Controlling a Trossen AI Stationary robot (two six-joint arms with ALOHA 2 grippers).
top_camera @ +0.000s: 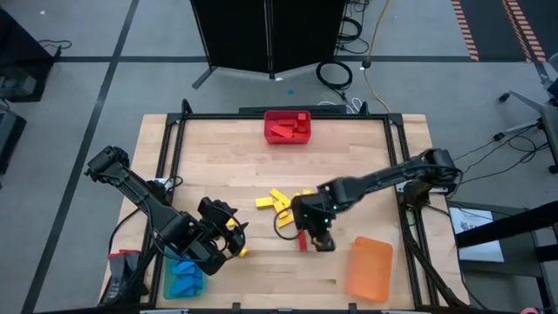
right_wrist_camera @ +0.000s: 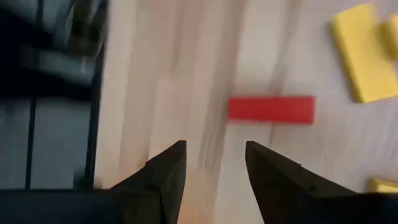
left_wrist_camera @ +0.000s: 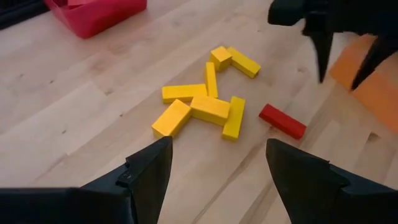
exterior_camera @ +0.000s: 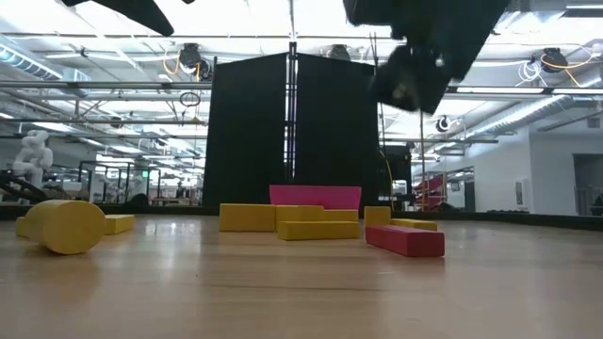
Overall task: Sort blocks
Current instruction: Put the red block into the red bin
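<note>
A single red block [top_camera: 302,240] lies flat on the wooden table, just near of a loose cluster of several yellow blocks [top_camera: 279,202]. My right gripper [right_wrist_camera: 214,146] hovers open over the table beside the red block [right_wrist_camera: 270,109], which lies ahead of its fingertips with nothing between the fingers. My left gripper [left_wrist_camera: 217,146] hangs open at the near left, pointing across the table at the yellow blocks [left_wrist_camera: 205,106] and the red block [left_wrist_camera: 283,121], holding nothing. A yellow round piece [exterior_camera: 66,226] lies on the table near my left gripper.
A red bin [top_camera: 288,126] with red blocks stands at the far middle. An orange bin [top_camera: 370,268] sits at the near right, close to my right gripper. A bin of blue blocks [top_camera: 185,277] sits at the near left. Black rails [top_camera: 401,174] frame the table's sides.
</note>
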